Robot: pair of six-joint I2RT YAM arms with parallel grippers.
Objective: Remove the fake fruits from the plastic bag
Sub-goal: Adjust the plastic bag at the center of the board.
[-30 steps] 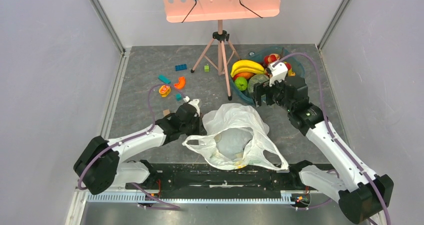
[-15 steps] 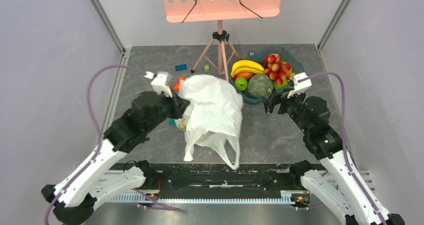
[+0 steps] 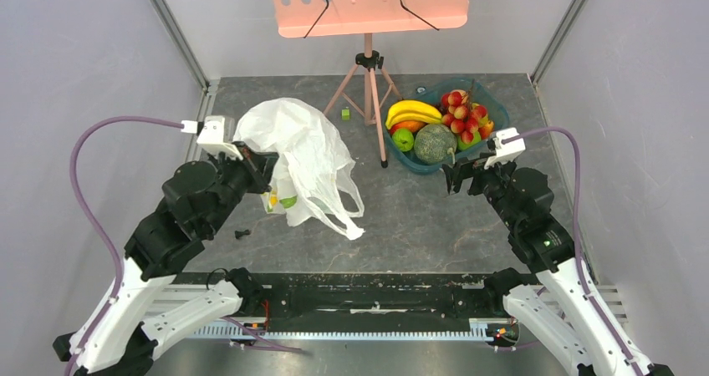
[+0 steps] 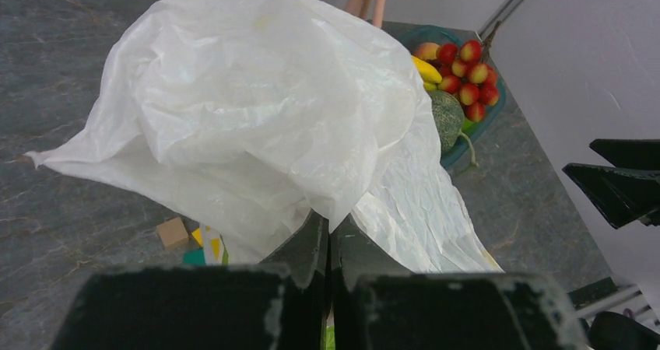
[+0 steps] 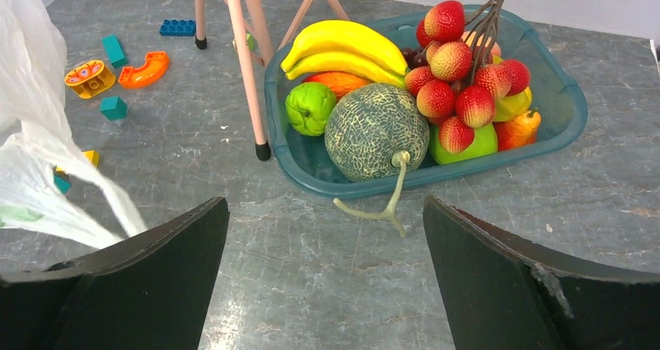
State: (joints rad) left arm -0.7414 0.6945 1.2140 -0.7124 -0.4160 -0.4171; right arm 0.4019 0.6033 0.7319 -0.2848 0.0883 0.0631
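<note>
Evidently the left jaws pinch a fold of the plastic bag (image 4: 257, 109), which drapes just ahead of and below them. The right jaws are spread and empty; the banana bunch (image 5: 346, 43) and red ball cluster (image 5: 459, 78) sit ahead of them in the tub (image 5: 562, 124). To finish well, raise the bag mouth-down and shake it gently.

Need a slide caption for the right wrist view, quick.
Open right gripper faces the teal basket holding the fake fruits; plastic bag at left edge.

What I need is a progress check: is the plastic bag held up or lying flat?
Held up: the left hand is shut on the plastic bag, which hangs from it, handles dangling.
</note>
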